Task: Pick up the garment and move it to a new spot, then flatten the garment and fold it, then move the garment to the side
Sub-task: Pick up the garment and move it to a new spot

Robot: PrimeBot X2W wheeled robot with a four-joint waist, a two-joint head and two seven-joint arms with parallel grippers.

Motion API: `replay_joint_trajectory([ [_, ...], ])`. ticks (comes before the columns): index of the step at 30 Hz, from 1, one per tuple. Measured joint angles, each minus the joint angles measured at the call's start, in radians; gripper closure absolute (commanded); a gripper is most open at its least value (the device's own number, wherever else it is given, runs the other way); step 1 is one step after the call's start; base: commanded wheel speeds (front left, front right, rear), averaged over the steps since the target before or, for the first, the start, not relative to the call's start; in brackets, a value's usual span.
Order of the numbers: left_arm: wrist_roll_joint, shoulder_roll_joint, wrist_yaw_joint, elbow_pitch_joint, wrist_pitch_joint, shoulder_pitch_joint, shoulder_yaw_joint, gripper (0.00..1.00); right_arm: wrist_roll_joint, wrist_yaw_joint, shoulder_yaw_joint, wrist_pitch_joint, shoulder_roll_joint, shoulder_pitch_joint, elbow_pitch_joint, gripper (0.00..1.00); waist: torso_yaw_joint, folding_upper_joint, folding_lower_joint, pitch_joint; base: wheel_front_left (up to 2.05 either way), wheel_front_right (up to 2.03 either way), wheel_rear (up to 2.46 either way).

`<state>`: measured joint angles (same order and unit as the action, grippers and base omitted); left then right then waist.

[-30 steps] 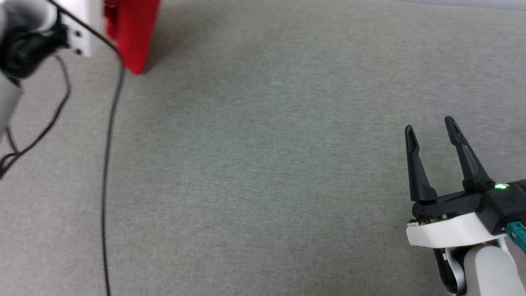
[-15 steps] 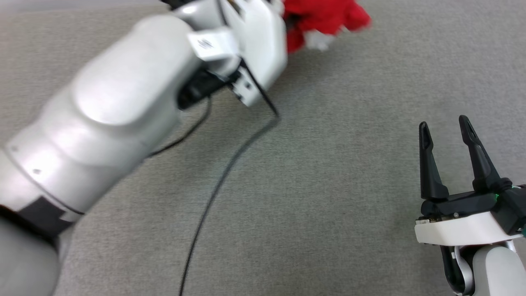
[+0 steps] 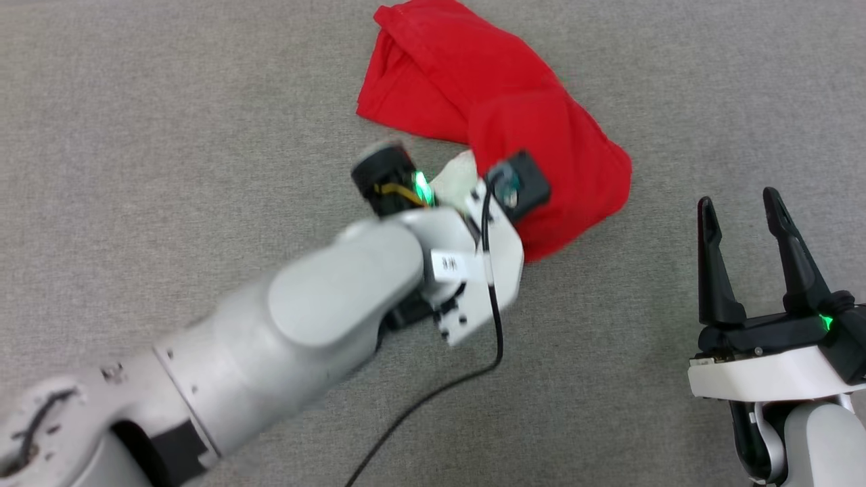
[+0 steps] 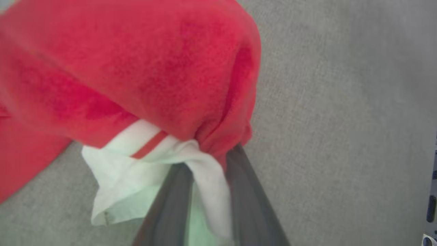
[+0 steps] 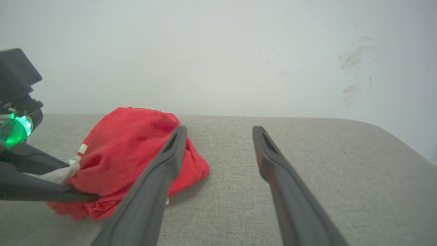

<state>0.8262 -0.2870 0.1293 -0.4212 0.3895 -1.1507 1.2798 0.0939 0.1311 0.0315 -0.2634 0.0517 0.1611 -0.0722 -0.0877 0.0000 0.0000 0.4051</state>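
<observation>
Carried across since a second ago, the shirt [image 3: 473, 101] is pinched at its white sleeve [image 4: 136, 171] by your left claw [image 4: 209, 164] for dragging; right claw [image 3: 741, 206] waits open.

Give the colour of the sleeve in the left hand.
The sleeve is white with one red stripe; clearest in left wrist view.

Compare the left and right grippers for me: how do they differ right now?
The left gripper is shut on the garment, pinching its white sleeve; the right gripper stands open, holding nothing. The left gripper reaches out over the grey surface to the garment; the right gripper sits back, apart from it. Both have long dark fingers.
</observation>
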Motion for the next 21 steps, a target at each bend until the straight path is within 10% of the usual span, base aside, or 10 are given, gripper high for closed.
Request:
replay_joint_trajectory([
  [10,0.019,0.008,0.0,0.036,0.023,0.134,-0.002,1.0,0.001,0.0,-0.001,0.0,0.0,0.013,0.012,0.0,0.02,0.0,0.0,-0.01,0.0,0.0,0.0],
  [11,0.018,0.01,0.0,0.026,-0.006,0.134,-0.001,0.93,0.001,0.0,-0.001,0.0,0.0,0.012,0.014,0.0,0.022,0.0,0.0,-0.015,0.0,0.0,0.0],
  [13,0.018,0.017,0.0,0.003,-0.078,0.133,0.001,0.0,0.0,0.0,0.001,0.0,0.0,0.001,0.018,0.0,0.026,0.0,0.0,-0.03,0.0,0.0,0.0],
  [21,0.003,0.045,-0.009,-0.072,-0.379,0.16,-0.033,0.0,-0.002,0.0,0.016,0.0,0.0,-0.059,0.039,0.0,0.055,0.0,0.0,-0.123,0.0,0.0,0.0],
])
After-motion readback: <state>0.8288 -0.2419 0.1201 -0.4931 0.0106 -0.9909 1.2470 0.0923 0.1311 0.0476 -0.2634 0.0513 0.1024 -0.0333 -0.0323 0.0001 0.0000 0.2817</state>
